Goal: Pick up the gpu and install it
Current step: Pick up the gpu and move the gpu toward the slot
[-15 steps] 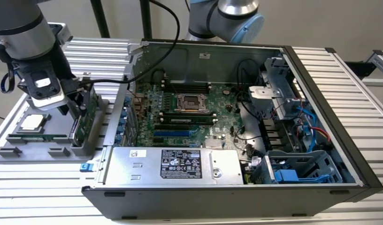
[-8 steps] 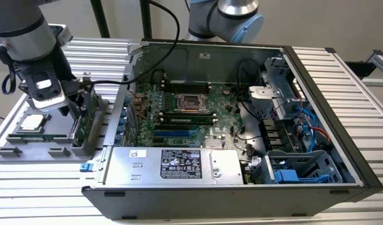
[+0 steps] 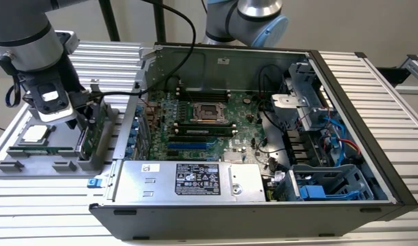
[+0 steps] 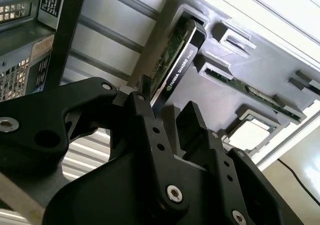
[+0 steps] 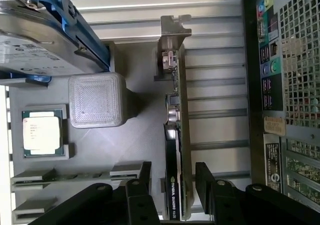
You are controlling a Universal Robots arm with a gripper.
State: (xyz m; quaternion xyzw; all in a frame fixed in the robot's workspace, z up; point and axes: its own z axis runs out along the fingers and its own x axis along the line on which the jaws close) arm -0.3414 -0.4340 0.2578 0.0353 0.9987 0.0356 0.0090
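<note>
Now hangs wrist-down over the grey fixture tray (image 3: 35, 171) at the exterior view's left. Straddles the gpu (image 5: 176, 130) with the gripper (image 5: 173, 169) spread open, one of the black fingers (image 5: 145, 175) to each face of the card, with a sliver of gap on either side in the first wrist view. Noted gpu standing on its long edge in a tray slot, silver bracket (image 5: 174, 26) at the end away from the fingers. Logged alongside on the tray: processor chip (image 5: 42, 133), memory stick (image 4: 250, 92), hard drive (image 5: 40, 45) in blue frame. Beyond, toward the exterior view's right, found open computer case (image 3: 346, 128) with motherboard (image 3: 209, 128) exposed.
</note>
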